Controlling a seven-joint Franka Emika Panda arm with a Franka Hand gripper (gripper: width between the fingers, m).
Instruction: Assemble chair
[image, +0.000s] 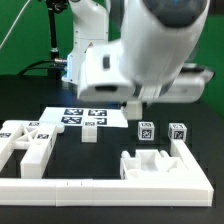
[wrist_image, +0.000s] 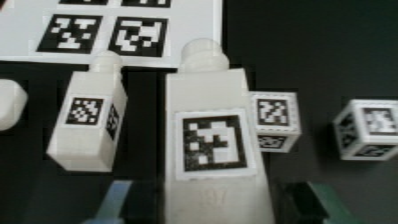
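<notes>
The chair is in loose matte-white parts. My gripper (wrist_image: 222, 206) is shut on a square post (wrist_image: 214, 135) with a tag on its face, and holds it above the table; a finger (wrist_image: 121, 205) shows on each side of it. In the exterior view the gripper (image: 133, 103) is mostly hidden under the arm and the held post shows below it. A second post (wrist_image: 89, 110) lies beside it on the table (image: 90, 131). Two small tagged cubes (wrist_image: 272, 115) (wrist_image: 374, 128) sit on the other side (image: 146, 130) (image: 177, 130). Blocky chair parts lie at the exterior view's left (image: 25, 145) and right (image: 155, 165).
The marker board (image: 75, 115) lies on the black table behind the posts and also shows in the wrist view (wrist_image: 116, 30). A long white L-shaped rail (image: 100, 190) runs along the front. The large robot arm (image: 150, 50) blocks the middle of the exterior view.
</notes>
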